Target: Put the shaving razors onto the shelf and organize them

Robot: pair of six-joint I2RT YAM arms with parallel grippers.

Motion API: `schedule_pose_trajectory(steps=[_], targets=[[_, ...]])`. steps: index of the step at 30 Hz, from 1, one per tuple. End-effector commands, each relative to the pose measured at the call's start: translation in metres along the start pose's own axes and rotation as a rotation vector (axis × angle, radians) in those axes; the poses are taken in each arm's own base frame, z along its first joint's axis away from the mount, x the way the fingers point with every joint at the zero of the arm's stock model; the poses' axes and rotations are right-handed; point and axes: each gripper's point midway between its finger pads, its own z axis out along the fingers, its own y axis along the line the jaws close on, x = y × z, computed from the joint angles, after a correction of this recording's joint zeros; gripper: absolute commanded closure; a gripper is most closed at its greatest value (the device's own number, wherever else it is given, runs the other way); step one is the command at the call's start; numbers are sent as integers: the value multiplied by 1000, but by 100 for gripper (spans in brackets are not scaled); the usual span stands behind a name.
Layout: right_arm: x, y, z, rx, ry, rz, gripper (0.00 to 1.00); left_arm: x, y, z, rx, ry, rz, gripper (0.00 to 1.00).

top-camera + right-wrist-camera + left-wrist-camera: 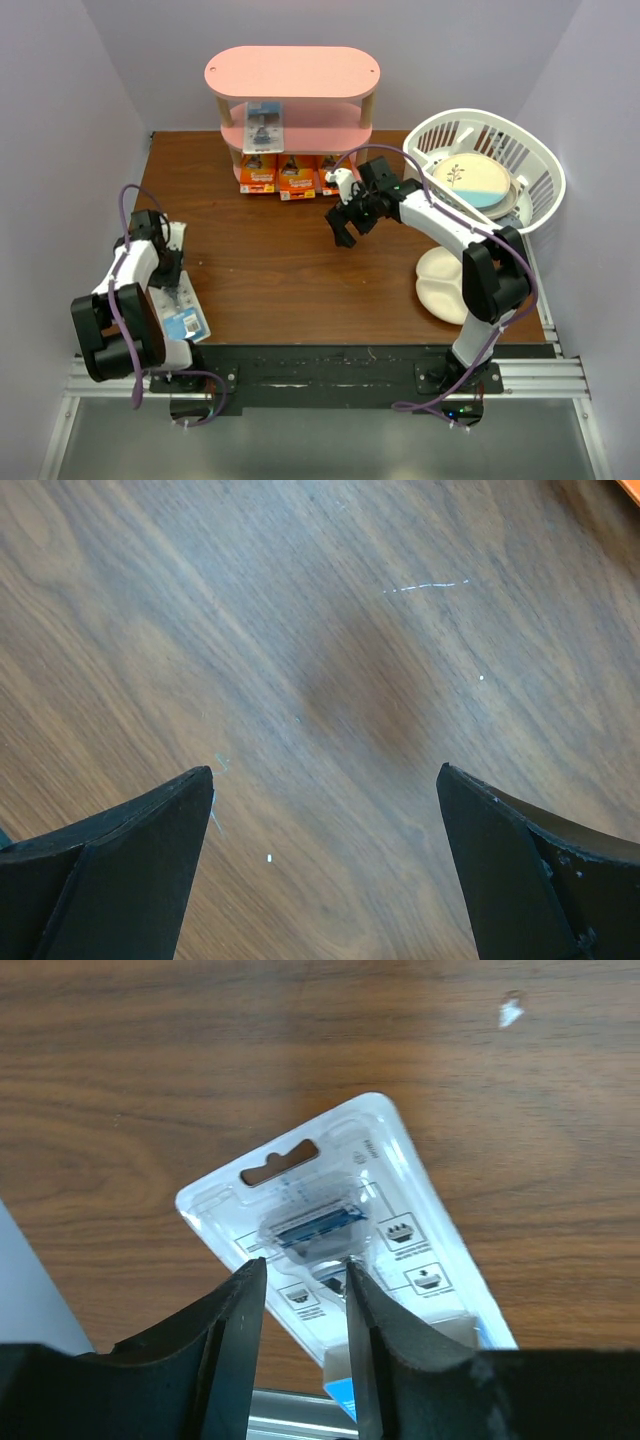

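Left gripper (302, 1270) narrow; blister pack (330, 1210) flat on counter (150, 1080) directly beneath its tips. Right gripper (325, 780) wide, above counter. Shelf (292, 72) just beyond it: three orange packs (296, 178) bottom tier, second blister pack (264, 125) middle tier.

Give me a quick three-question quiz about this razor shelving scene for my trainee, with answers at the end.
1. True or false: the right pincer is shut.
2. How many orange packs sit on the shelf's bottom tier?
3. The blister pack under the left pincer lies on: A the table, B the shelf's top tier, C the shelf's middle tier.
Key: 1 false, it is open; 2 three; 3 A.
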Motion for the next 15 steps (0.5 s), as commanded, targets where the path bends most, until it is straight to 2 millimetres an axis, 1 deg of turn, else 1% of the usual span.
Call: schedule_pose_trajectory(steps=[1,2,4,5,6,8,9,11,12,15], targets=[[-21,-3,-17,41,-59,-35,1,-18,-2,-23,50,-79,4,56],[-20,-3,-18,44,-56,-35,1,-20,-3,-26,56,-87,1,55],[-15,-2,-16,39,-42,-35,1,-18,-16,-30,136,-73,14,55],[-13,-1,-16,36,-33,-37,1,-9,-20,-29,162,-33,28,55],[-12,-2,-15,34,-30,-36,1,-2,-24,-23,177,7,27,55],[-13,-2,-13,34,-31,-36,1,11,-23,-14,162,74,24,56],[-17,-3,-13,35,-38,-36,1,24,-27,-7,176,124,26,56],[-19,-4,-10,34,-38,-35,1,33,-31,-2,187,161,31,57],[-23,-5,-11,36,-47,-38,1,39,-32,1,186,182,31,57],[-25,-8,-9,43,-48,-41,1,45,-26,2,150,192,46,58]])
